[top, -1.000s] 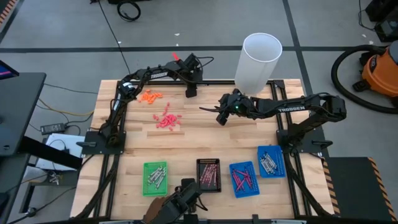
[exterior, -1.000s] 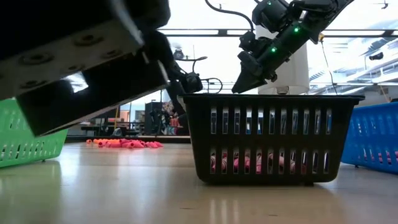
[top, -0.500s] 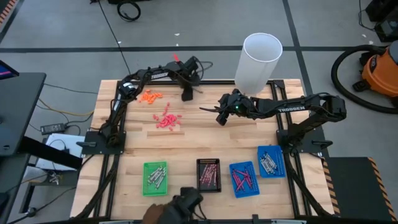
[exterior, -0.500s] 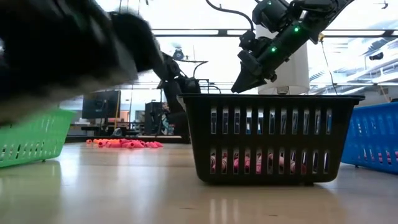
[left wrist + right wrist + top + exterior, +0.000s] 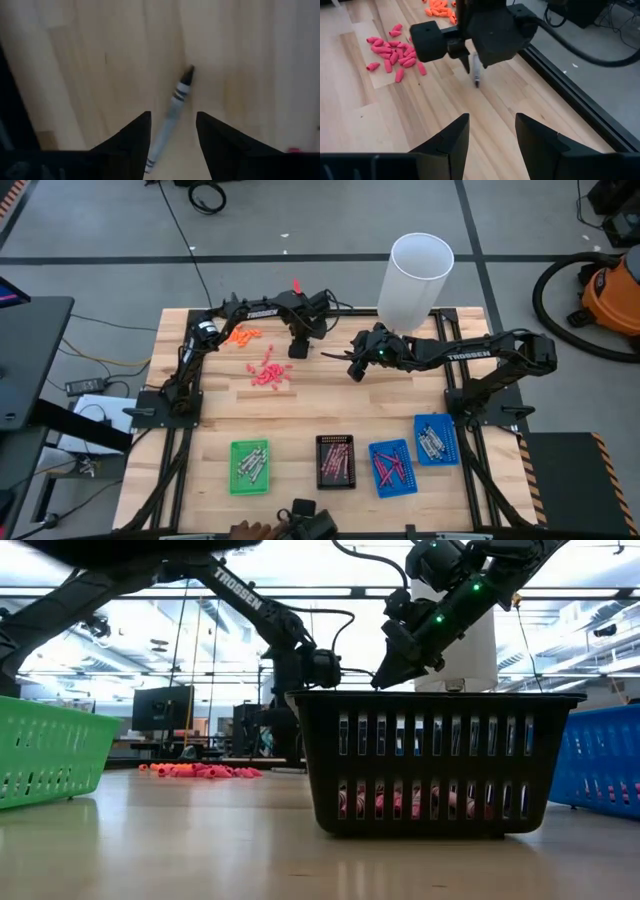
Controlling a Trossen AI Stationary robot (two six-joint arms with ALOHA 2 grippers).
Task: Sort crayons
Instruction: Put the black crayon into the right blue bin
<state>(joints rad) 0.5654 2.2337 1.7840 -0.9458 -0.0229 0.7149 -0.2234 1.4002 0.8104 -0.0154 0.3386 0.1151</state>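
Since a second ago my left end effector [image 5: 297,350] swung in from the table's far edge toward the middle, and the dark shape that blocked the low view cleared off.

Nearest the front edge sat four small trays in a row: the green tray [image 5: 250,467] with silvery-grey crayons [image 5: 251,461], the black tray [image 5: 335,462] with dark maroon ones, one blue tray [image 5: 392,468] with pinkish-red ones, and a second blue tray [image 5: 436,440] with more grey ones. So the sorted colours were already parked up front, clear of the work zone, I judged.

Toward the table's far side, my left end effector hung low, fingers [image 5: 131,137] spread, straddling a single grey crayon [image 5: 172,110] lying flat on the wood. It looked pale silver-grey with dark bands and a dark tip, thin and short. I judged the open straddle was there to line up a pinch along its length. My right end effector [image 5: 352,366] hovered just beside, also spread and empty, pointed at the same spot as if waiting its turn.

To the left lay a loose pile of pink bits [image 5: 268,372], then an orange pile [image 5: 242,334], and a tall white cylinder [image 5: 417,278] stood at the far edge.
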